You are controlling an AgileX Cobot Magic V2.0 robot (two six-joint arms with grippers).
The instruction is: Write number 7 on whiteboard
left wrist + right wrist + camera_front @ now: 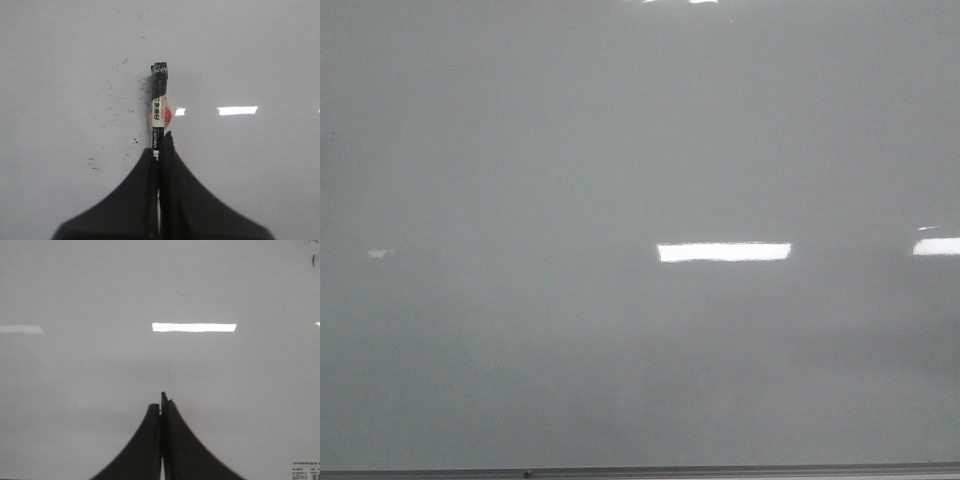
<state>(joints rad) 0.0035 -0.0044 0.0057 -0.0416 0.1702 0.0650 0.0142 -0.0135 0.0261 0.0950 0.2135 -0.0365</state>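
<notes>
The whiteboard (620, 150) is glossy pale grey and fills all three views, with a thin grey edge strip (740, 470) along the bottom of the front view. No number 7 shows on it in any view. My left gripper (160, 142) is shut and empty near a black marker (159, 95) with a white label and a red patch, and the marker lies flat on the board (250, 50). My right gripper (162, 402) is shut and empty over bare board (75, 290). Neither gripper shows in the front view.
Bright rectangular glare patches (724, 252) lie on the board. Small black specks and smudges (125, 100) dot the surface beside the marker. A faint thin scratch-like line (168, 371) runs just beyond the right fingertips. A small printed label (305, 472) sits at a corner.
</notes>
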